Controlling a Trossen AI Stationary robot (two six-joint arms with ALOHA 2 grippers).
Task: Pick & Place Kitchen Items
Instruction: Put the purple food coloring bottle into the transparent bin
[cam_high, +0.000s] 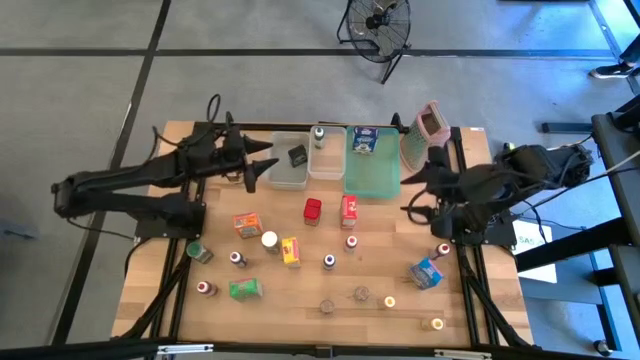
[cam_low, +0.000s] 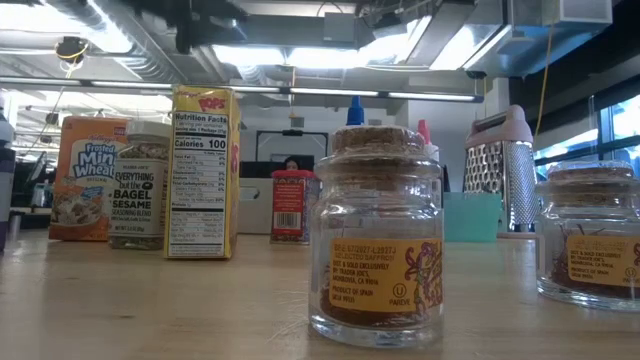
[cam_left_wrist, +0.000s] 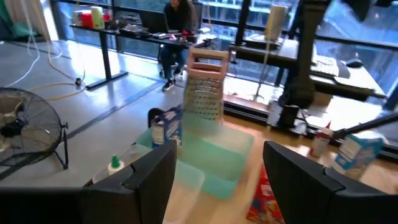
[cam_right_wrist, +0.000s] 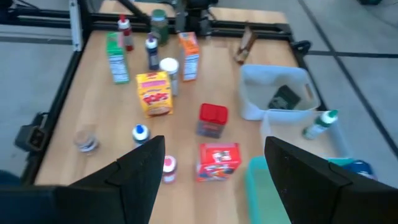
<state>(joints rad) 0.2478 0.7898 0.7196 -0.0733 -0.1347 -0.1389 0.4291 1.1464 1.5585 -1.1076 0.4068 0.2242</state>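
Small groceries stand scattered on the wooden table: an orange box (cam_high: 246, 223), a yellow box (cam_high: 290, 250), a red canister (cam_high: 312, 210), a red box (cam_high: 348, 210), a green box (cam_high: 245, 289), a blue box (cam_high: 427, 272), and several tiny bottles and jars. My left gripper (cam_high: 262, 168) hangs open in the air over the far left, beside the left clear tub (cam_high: 288, 172). Nothing is between its fingers (cam_left_wrist: 143, 180). My right gripper (cam_high: 412, 193) hangs open above the table's far right, with the red box (cam_right_wrist: 217, 160) below and beyond it.
At the far edge stand two clear tubs and a green tray (cam_high: 370, 172). A dark item (cam_high: 297, 155) lies in the left tub, a green-capped bottle (cam_high: 319, 135) in the second, a blue carton (cam_high: 362, 140) in the tray. A metal grater (cam_high: 428, 135) stands to the tray's right.
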